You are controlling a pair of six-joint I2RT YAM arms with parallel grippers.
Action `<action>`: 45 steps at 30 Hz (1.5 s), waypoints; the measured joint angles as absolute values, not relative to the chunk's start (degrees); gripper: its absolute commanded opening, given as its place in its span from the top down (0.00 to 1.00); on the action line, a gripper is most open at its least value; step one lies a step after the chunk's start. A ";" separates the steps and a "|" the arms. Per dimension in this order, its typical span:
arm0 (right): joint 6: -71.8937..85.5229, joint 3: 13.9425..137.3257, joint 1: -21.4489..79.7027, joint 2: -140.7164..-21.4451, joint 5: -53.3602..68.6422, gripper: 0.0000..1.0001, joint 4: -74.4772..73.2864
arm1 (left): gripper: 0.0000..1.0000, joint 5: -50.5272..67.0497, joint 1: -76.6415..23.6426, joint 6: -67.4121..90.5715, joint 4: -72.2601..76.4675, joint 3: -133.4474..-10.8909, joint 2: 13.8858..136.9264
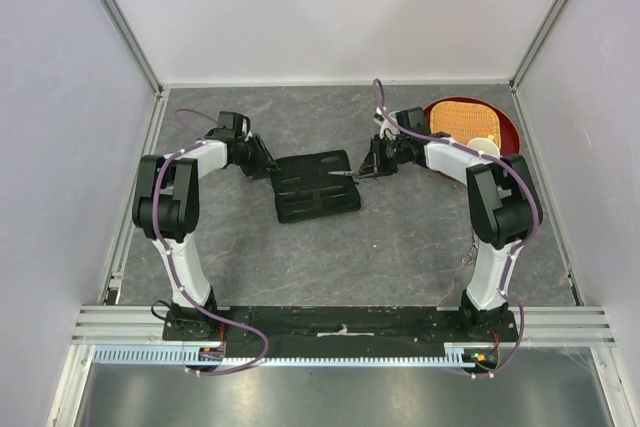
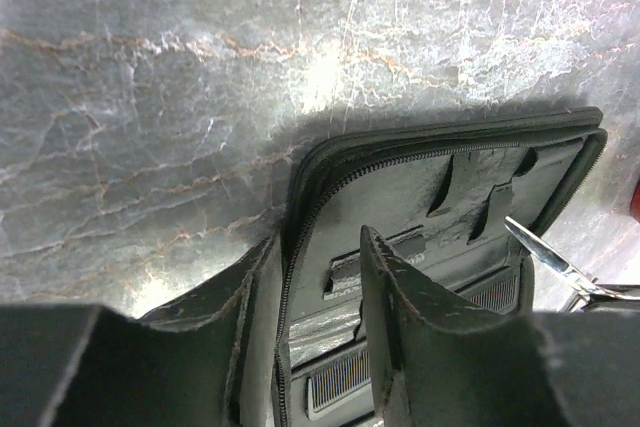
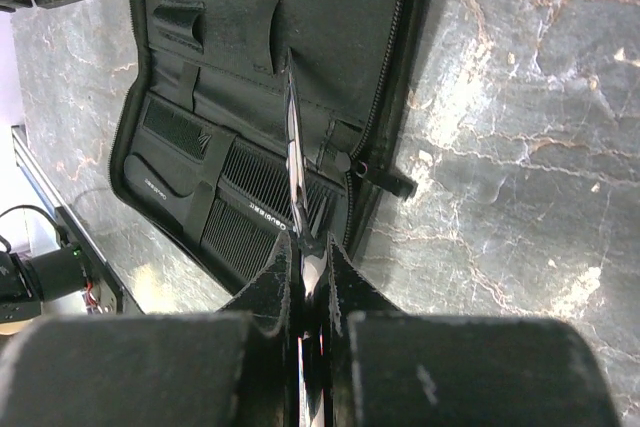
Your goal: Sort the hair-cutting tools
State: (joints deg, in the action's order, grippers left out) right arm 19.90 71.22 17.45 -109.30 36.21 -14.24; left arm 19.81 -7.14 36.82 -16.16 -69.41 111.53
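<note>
The black zip case (image 1: 315, 185) lies open mid-table. My right gripper (image 1: 370, 167) (image 3: 309, 247) is shut on silver scissors (image 3: 293, 137), whose blades point out over the case's inside (image 3: 250, 37). The scissor tips (image 2: 545, 252) also show in the left wrist view. Two black combs (image 3: 262, 192) (image 3: 175, 129) sit in the case's pockets; comb teeth (image 2: 340, 379) show between my left fingers. My left gripper (image 1: 266, 163) (image 2: 318, 239) straddles the case's zipped left edge (image 2: 300, 197), jaws apart, one finger outside and one inside.
A red round tray (image 1: 508, 132) with an orange mat and a white cup (image 1: 483, 146) stands at the back right, behind my right arm. A small thin metal item (image 1: 467, 255) lies beside the right arm's base. Walls close in on three sides.
</note>
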 measured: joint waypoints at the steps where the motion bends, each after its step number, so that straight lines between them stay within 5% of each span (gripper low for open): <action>1: 19.77 71.68 17.43 -109.71 36.36 1.00 -14.20 | 0.60 20.03 -7.09 36.60 -16.16 -69.76 111.85; 15: 19.70 71.44 16.67 -112.60 41.80 1.00 -10.50 | 0.67 23.83 -7.05 31.35 -14.90 -71.92 114.52; 30: 23.79 56.29 16.47 -106.59 45.12 1.00 3.49 | 0.67 25.91 -8.21 28.58 -13.10 -71.72 114.80; 45: 42.11 44.38 17.12 -105.30 44.80 1.00 32.27 | 0.72 27.03 -8.86 28.62 -11.31 -70.37 114.72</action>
